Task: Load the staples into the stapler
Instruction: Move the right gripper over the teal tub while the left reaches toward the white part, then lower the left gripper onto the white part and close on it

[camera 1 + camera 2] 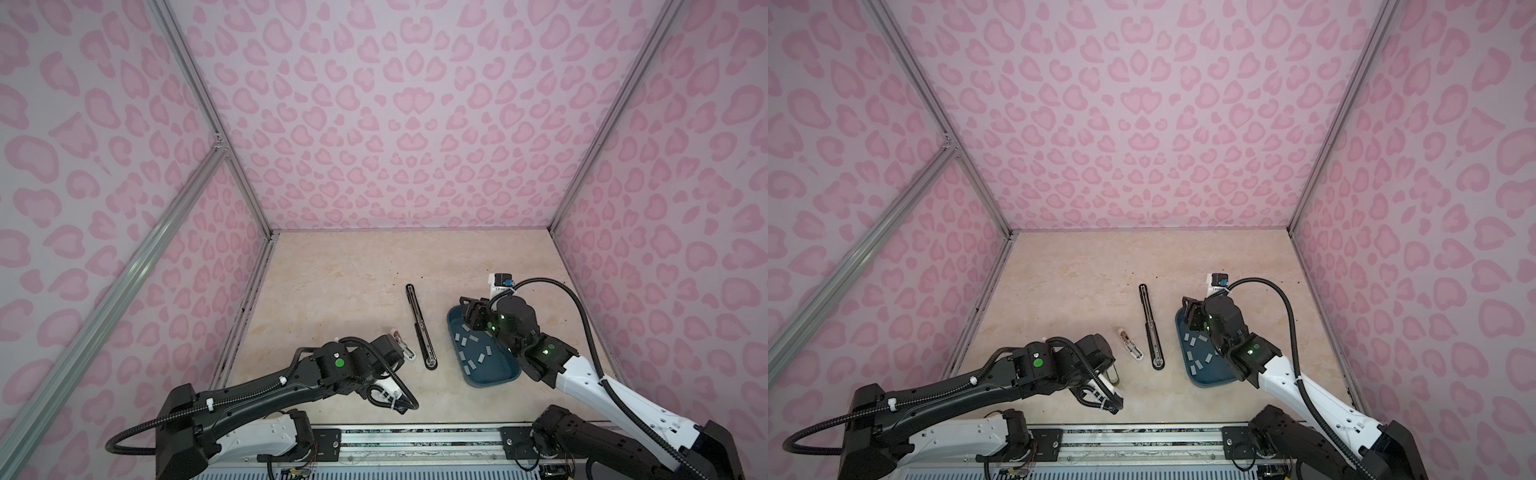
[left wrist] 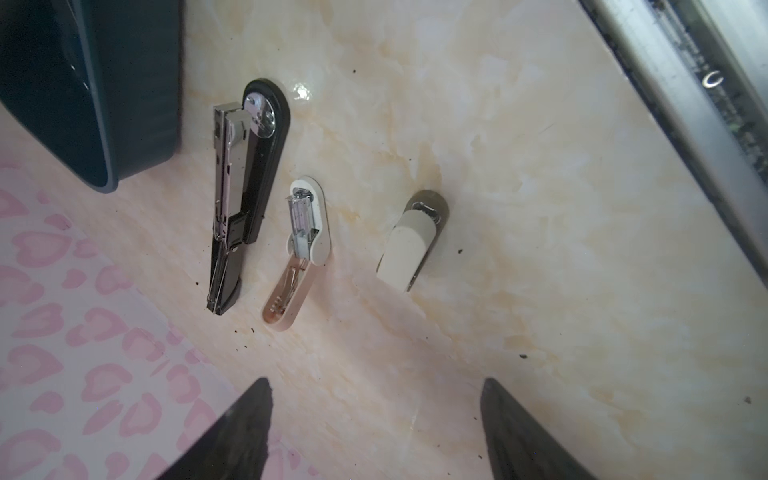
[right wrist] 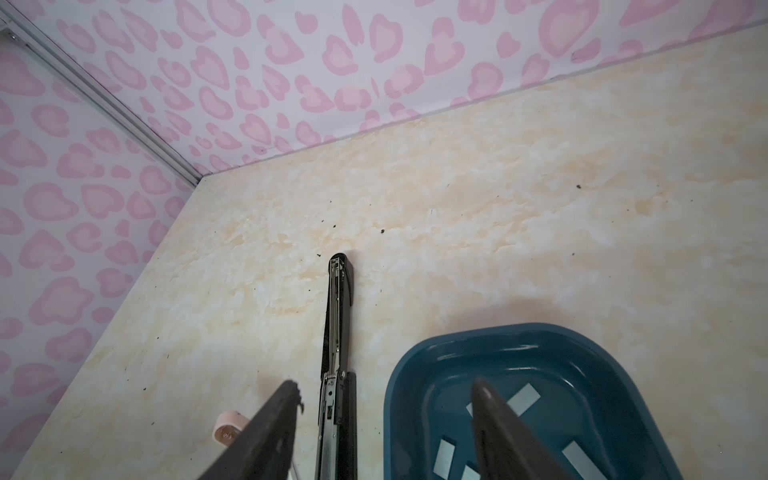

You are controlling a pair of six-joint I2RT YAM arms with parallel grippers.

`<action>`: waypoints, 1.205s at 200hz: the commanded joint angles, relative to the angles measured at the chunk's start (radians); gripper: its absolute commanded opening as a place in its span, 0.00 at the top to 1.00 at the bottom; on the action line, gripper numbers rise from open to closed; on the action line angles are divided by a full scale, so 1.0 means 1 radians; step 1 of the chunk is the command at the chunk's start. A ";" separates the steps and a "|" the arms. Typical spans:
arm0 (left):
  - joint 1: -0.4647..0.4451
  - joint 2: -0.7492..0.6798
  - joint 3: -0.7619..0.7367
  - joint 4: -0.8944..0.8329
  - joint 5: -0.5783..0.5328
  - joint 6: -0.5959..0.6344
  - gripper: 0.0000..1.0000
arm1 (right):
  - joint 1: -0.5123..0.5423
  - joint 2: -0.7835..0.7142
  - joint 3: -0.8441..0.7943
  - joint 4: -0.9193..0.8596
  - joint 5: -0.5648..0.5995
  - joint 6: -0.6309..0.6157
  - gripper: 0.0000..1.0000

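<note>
Both top views look down from high above the near edge of the table (image 1: 332,266) toward the far wall, sharing almost the whole scene. The left wrist camera hangs close over the black stapler (image 2: 266,166). The right wrist camera looks low across the blue tray (image 3: 401,399) toward the far left corner and catches the same stapler.

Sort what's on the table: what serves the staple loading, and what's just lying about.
For the job: staples in the blue tray; black stapler, opened flat; small white stapler, also open.

Lying about, it seems: closed cream stapler.
</note>
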 commanded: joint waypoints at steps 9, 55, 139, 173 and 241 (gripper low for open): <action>-0.006 0.008 -0.040 0.044 0.081 0.085 0.19 | 0.001 -0.041 -0.031 0.044 0.043 -0.016 0.34; -0.010 0.144 0.035 0.088 0.098 0.013 0.26 | 0.001 -0.064 -0.039 0.040 0.069 -0.019 0.33; -0.011 0.386 0.080 0.090 0.047 -0.032 0.30 | 0.001 -0.089 -0.051 0.047 0.046 -0.008 0.32; -0.008 0.376 0.031 0.124 0.002 0.004 0.31 | 0.001 -0.081 -0.033 0.027 0.032 -0.006 0.32; 0.005 0.466 0.068 0.114 -0.041 -0.016 0.38 | 0.001 -0.077 -0.034 0.030 0.022 -0.003 0.32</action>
